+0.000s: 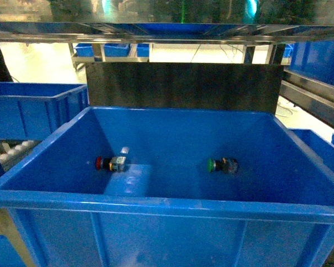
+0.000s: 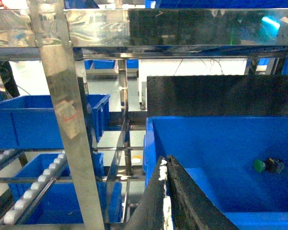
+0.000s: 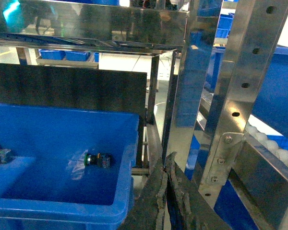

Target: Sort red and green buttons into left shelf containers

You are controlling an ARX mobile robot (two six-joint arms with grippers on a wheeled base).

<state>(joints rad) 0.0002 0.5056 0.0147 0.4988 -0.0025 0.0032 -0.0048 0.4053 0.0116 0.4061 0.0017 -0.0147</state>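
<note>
Head view: red button [image 1: 110, 163] and green button [image 1: 222, 165] lie well apart on the floor of the centre bin [image 1: 156, 203]; left bin [image 1: 28, 108] beyond. Left wrist view: left gripper [image 2: 167, 201] pressed closed, empty. Right wrist view: right gripper [image 3: 167, 201] likewise closed, empty.

One red button [image 1: 107, 163]; one green button [image 1: 221, 165]; several blue bins [image 1: 156, 206]

The large blue bin [image 1: 156, 203] is smooth, glossy plastic with a soft sheen on its floor. Shelf posts [image 2: 67, 120] are polished, mirror-like metal; one [image 3: 245, 86] has punched holes. A matt dark panel [image 1: 183, 86] stands behind. The red button [image 1: 111, 163] has a silvery metallic body; the green button [image 1: 222, 165] has a dark body. The gripper pads [image 3: 170, 201] look rough and worn.
</note>
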